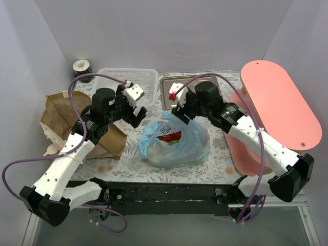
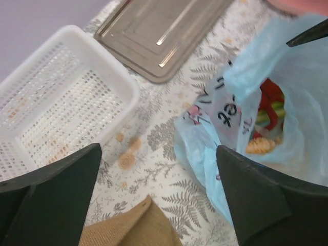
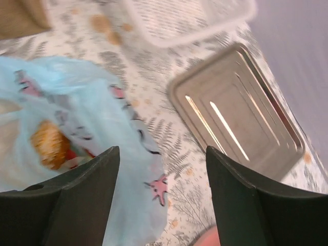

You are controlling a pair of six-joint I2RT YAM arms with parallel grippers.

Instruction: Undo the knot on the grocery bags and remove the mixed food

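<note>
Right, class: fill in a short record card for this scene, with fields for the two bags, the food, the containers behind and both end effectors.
blue plastic bag: centre, mouth open
brown paper bag: left of the blue plastic bag, partly under the left arm
food: red, green and orange pieces, inside the blue plastic bag
white basket: rear, left of the metal tray
metal tray: rear centre, bare where visible
left end effector: open, holding nothing
right end effector: open, holding nothing

Items counted: 2 bags, being 1 light-blue plastic bag (image 1: pixel 192 141) and 1 brown paper bag (image 1: pixel 61 115) at 9 o'clock; 1 white slotted basket (image 1: pixel 148 77) and 1 metal tray (image 2: pixel 164 36) at 12 o'clock; 1 pink oval board (image 1: pixel 279 102) at 3 o'clock; 1 dark cup (image 1: pixel 82 67).
</note>
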